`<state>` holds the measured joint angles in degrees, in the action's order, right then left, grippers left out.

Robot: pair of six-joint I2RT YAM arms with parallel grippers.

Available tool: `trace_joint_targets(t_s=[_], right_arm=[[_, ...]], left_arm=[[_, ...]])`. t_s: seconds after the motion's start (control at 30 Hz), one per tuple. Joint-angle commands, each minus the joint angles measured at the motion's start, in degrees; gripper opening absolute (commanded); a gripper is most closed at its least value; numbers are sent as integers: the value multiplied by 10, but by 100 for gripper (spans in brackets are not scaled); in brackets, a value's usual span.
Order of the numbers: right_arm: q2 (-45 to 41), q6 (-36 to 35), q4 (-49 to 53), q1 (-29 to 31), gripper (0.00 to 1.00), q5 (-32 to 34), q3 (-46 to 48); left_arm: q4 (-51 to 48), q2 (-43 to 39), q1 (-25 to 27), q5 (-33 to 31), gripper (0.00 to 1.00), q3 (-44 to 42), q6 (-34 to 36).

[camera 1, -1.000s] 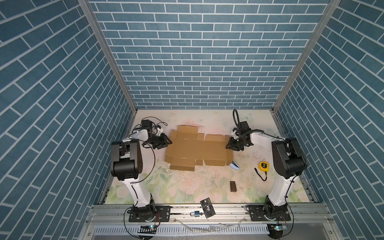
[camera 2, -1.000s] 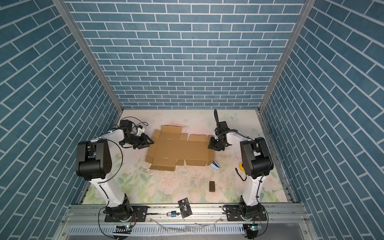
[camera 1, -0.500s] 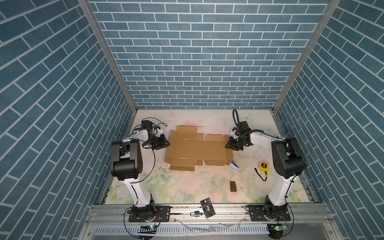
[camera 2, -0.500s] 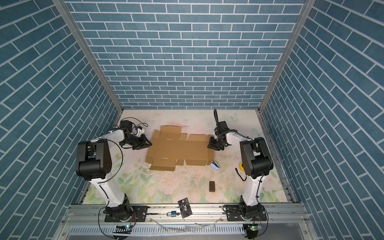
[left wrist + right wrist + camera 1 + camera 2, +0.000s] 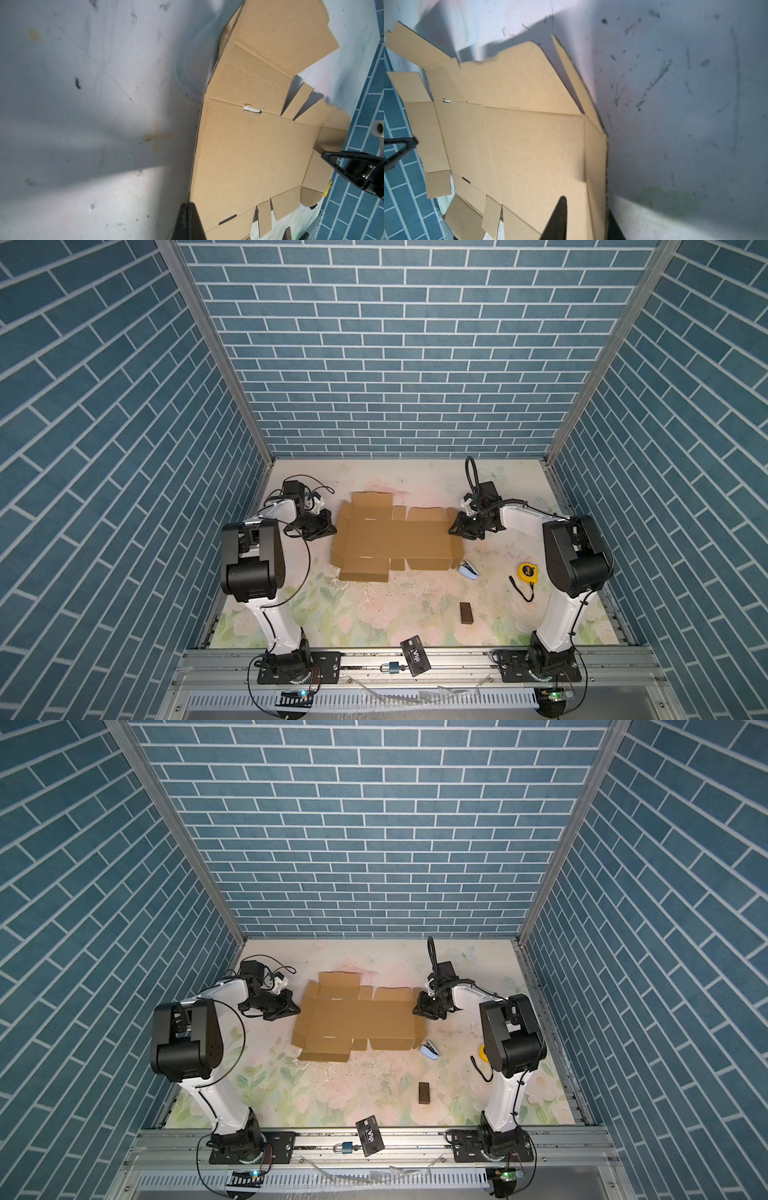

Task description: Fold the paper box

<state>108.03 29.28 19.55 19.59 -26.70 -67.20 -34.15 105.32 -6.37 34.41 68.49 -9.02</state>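
The paper box [image 5: 395, 537] is laid flat and unfolded on the worktop [image 5: 374, 614], spanning the gap between the left end effector [image 5: 327, 526] and the right end effector [image 5: 455, 529], each of which is met by one of its short edges. Bare worktop is left beyond both end effectors toward the blue brick-patterned walls [image 5: 395, 364] and on the far side of the box, while the room toward the arm base from the right end effector is shared by a small pale blue object [image 5: 468, 571] just beside the box's corner, a yellow tape measure [image 5: 527, 572] and a dark brown block [image 5: 466, 612]. A black card [image 5: 415, 655] and a padlock [image 5: 392, 667] are rested on the metal rail [image 5: 457, 659] at the front edge, well apart from both end effectors. The box is cut from plain tan corrugated cardboard, matte and scored with creases, with rectangular flaps, small tabs, rounded corners and narrow slots; the worktop is printed with pale flowers and scuffed with dark marks. In the left wrist view the left end effector's jaws are closed together at the box's edge, which appears to be pinched between them. In the right wrist view the right end effector's jaws are held partly apart, one finger [image 5: 558, 218] laid over the cardboard and the other finger [image 5: 613, 228] set past the narrow end flap, so that the flap is straddled; whether it is pressed cannot be told.
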Motion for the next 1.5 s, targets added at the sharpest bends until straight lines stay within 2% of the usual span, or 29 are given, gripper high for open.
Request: trace_joint_targets(t_s=[0.0,0.33,0.4,0.57,0.83,0.97,1.07,1.2,1.47], right_arm=[[18,26,-8,10,26,-27,-31],[-1,-14,55,14,38,16,-72],[-22,-31,60,13,42,28,-68],[-68,-102,93,14,43,49,-82],[-134,-204,-15,19,44,-3,-83],[-144,-269,-124,28,45,-40,-76],[-122,-270,-185,31,49,-59,-94],[-52,-248,-196,33,49,-109,-175],[73,-247,-261,51,51,-186,-271]], left_arm=[[-26,-46,0,-30,0,11,27],[-92,-115,6,-95,0,66,108],[-108,-115,13,-112,0,85,140],[-154,-104,47,-172,0,153,227],[-184,-119,103,-221,0,250,370],[-186,-129,125,-236,0,285,421],[-180,-141,142,-243,0,291,445],[-188,-154,166,-248,0,289,465],[-191,-169,183,-262,0,277,458]])
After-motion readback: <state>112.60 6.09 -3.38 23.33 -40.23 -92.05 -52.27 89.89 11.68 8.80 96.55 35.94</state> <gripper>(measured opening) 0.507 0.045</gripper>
